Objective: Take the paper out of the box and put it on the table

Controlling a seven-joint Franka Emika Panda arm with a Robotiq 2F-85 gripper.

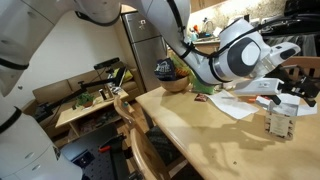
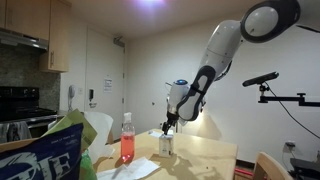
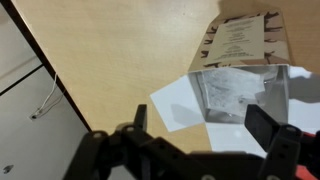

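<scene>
The box [image 3: 243, 45] stands open on the light-wood table [image 3: 120, 50], its printed flap folded back. Inside its mouth I see the paper [image 3: 232, 90], white with faint print. My gripper [image 3: 203, 125] is open, its two dark fingers spread just above the box opening, holding nothing. In both exterior views the gripper [image 1: 284, 97] [image 2: 168, 127] hangs right over the box [image 1: 281, 122] [image 2: 166, 146], near the table's [image 1: 190, 130] far end.
A larger flat white sheet [image 3: 178, 105] [image 1: 235, 105] lies beside the box. A pink spray bottle [image 2: 127, 140] stands near it. A bowl [image 1: 172, 78], a wooden chair [image 1: 138, 135], a low cluttered desk [image 1: 90, 100] and a snack bag [image 2: 45, 152] are around.
</scene>
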